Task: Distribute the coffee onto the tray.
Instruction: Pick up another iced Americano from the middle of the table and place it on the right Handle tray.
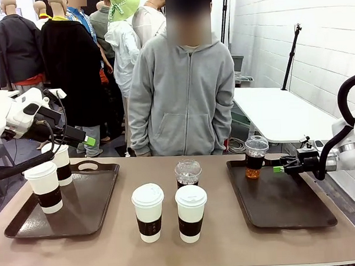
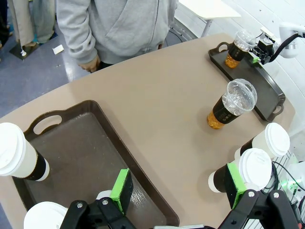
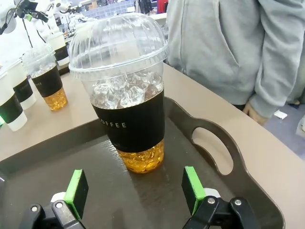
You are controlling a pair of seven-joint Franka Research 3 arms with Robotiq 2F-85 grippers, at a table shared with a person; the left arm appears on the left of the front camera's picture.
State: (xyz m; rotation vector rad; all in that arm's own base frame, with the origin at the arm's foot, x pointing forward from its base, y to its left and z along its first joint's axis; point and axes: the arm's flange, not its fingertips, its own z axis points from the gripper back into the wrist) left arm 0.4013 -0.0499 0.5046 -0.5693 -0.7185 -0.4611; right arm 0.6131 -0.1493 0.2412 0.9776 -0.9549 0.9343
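Iced cup (image 3: pixel 125 95) stands on the right tray (image 3: pixel 43 162) just ahead of my right pincer (image 3: pixel 135 187), jaws wide and empty, so placing looks done; next: back clear, fetch the mid-table iced cup (image 1: pixel 187 172).

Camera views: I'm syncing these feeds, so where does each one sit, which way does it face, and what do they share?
Front: fixed at the robot's edge of the table, facing the person; left gripper and right gripper come in from the sides.
Left wrist: above the left tray, looking down across the table; its own open fingers at the bottom.
Right wrist: low over the right tray, facing the iced cup; its own open fingers at the bottom.
Shared: that iced cup on the right tray appears in all three.
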